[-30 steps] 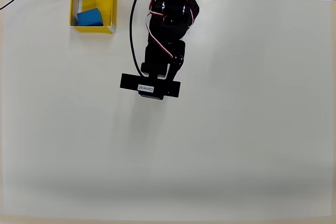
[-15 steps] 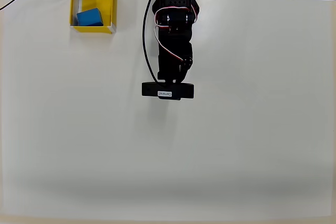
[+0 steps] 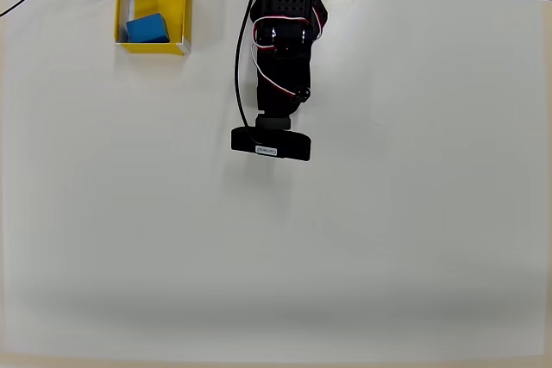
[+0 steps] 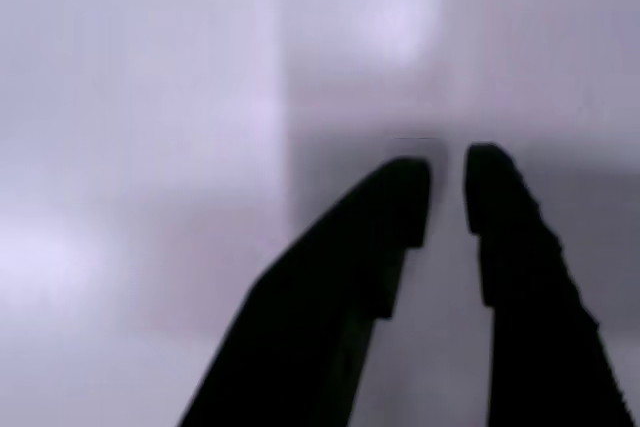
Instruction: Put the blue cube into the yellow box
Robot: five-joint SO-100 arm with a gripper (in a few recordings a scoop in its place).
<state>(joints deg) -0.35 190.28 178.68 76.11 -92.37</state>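
Note:
In the overhead view the blue cube [image 3: 146, 28] lies inside the yellow box [image 3: 179, 6] at the table's back left, resting in the box's lower-left part. My arm [image 3: 280, 66] reaches from the back edge toward the table's middle, well to the right of the box, and its black wrist camera bar [image 3: 270, 144] covers the gripper from above. In the wrist view my gripper [image 4: 447, 182] hangs over bare white table, its two dark fingers [image 4: 360, 267] nearly together with only a thin slit between the tips and nothing held.
A black cable [image 3: 239, 66] runs along the arm's left side, and another thin cable [image 3: 17, 2] crosses the back left corner. The white table [image 3: 388, 239] spreads wide in front of and to both sides of the arm.
The arm swung to the right, away from the box side, then settled slightly back to the left. The blue cube and the yellow box have not moved.

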